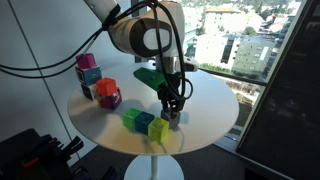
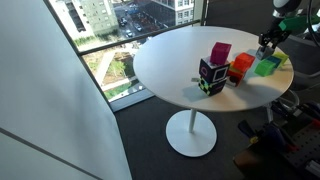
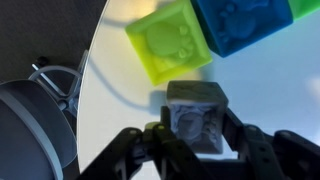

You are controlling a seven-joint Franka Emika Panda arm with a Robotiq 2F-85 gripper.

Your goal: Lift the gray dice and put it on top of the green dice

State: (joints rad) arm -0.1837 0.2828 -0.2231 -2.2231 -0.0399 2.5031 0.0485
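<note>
Gray dice [image 3: 195,112] sits gripped between the tool's [image 3: 197,130] fingers, close over the white worktop [image 3: 125,105], with coloured cubes [image 1: 146,123] just beside.

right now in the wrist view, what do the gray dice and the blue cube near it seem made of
gray dice: probably soft foam or rubbery plastic, matte; raised pattern on its face, rounded edges, no glare. blue cube: same matte look with moulded relief; foam or soft plastic, the blur leaves it open.
</note>
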